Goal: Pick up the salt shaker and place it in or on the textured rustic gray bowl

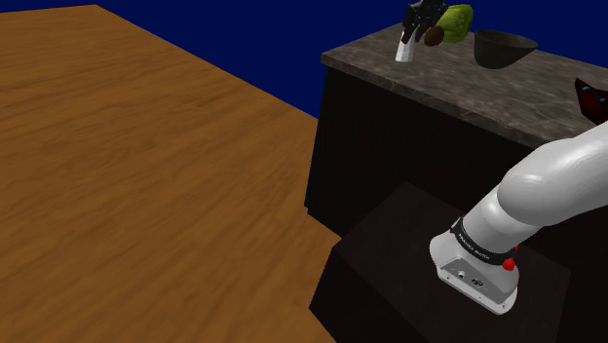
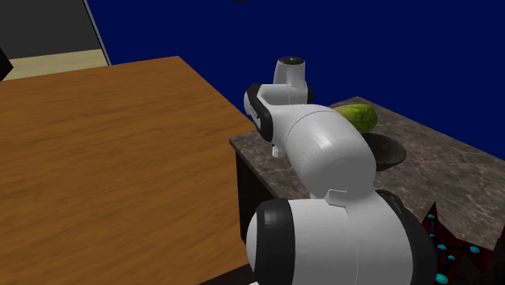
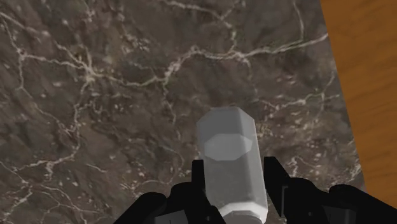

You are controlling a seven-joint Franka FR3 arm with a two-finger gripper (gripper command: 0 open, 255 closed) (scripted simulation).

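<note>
Jaws were seen closed on the salt shaker [image 3: 229, 143]: in the wrist view both black fingers [image 3: 198, 181] were pressed against its sides, with the pale faceted body clasped between them. Gripper [image 3: 236, 163] was pointed down at the dark veined marble counter [image 3: 95, 95], and a strip of wooden floor [image 3: 369, 83] was seen past the counter edge.

In the shoulder view the gripper [image 1: 413, 37] was found at the far corner of the counter [image 1: 429, 88], at that view's top. The white shaker [image 1: 405, 51] was held below it, tilted slightly. Whether its base touched the marble could not be told.

A small brown round item [image 1: 434, 36] was seen just beside the shaker, with a green fruit [image 1: 456, 18] behind it. The dark gray bowl [image 1: 504, 47] was placed upright on the counter toward the shoulder view's right, near the shaker but apart from it. A red and dark object [image 1: 589, 95] was cut off at that view's right edge.

In the second exterior view the white arm [image 2: 324, 154] was seen across the foreground. The green fruit [image 2: 356, 116] and part of the bowl [image 2: 387, 151] were visible past it on the marble.
</note>
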